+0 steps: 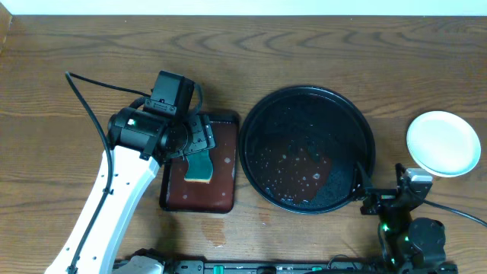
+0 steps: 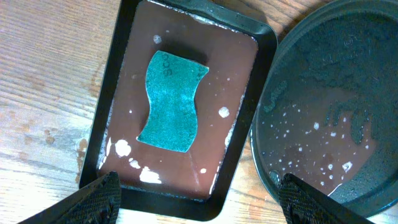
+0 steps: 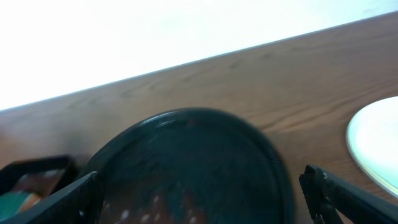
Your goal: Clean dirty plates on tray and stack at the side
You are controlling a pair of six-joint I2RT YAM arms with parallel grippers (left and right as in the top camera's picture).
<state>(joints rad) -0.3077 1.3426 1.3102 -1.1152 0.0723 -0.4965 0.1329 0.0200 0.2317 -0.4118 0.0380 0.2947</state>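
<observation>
Left gripper [image 1: 199, 146] hangs above the teal sponge [image 1: 199, 169] in the red-brown rectangular tray [image 1: 224, 199]; round black tray [image 1: 262, 114] with a reddish puddle [image 1: 304, 171] sits just right of it, white plate [image 1: 444, 143] beyond on the table [image 1: 76, 46], stack count unclear. Left wrist: fingers [image 2: 99, 199] spread, sponge lying loose, print starts "SCO", rest unreadable. Right wrist: right gripper [image 3: 202, 200] spread, empty, blurred black tray ahead, plate cut off right.

My right wrist view was soft and blurred, its far background blown out white. Overhead was evenly lit and sharp, wet glints speckling the tray [image 1: 304, 114].
</observation>
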